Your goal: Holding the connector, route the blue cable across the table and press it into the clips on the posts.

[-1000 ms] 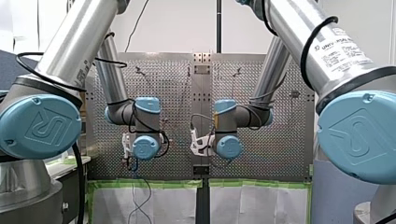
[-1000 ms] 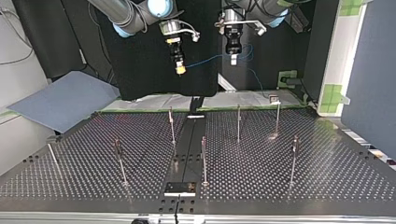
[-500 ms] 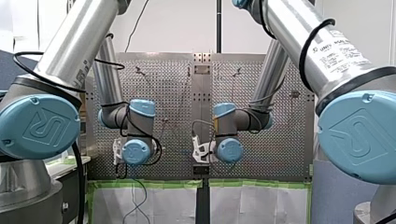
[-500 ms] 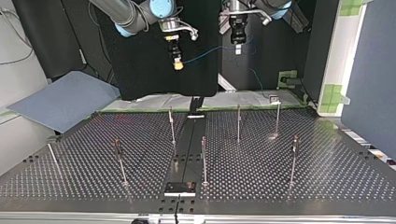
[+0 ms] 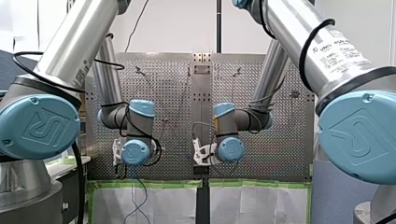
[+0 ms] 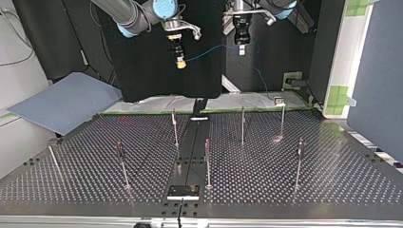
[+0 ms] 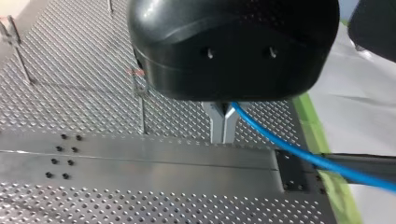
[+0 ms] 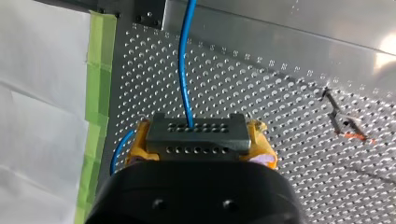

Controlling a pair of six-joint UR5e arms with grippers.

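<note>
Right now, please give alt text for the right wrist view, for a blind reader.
Yellow-padded fingers clamp a dark connector; its blue cable runs ahead over the perforated table, beside green tape.

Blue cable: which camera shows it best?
The left wrist view: the blue cable runs large and close from my left gripper. The right wrist view shows it entering the connector; the top view, a thin line; the front view hardly any.

Slim upright posts point(image 6: 207, 164) dotted over the perforated table point(image 6: 304, 190), wide open lanes between them.
</note>
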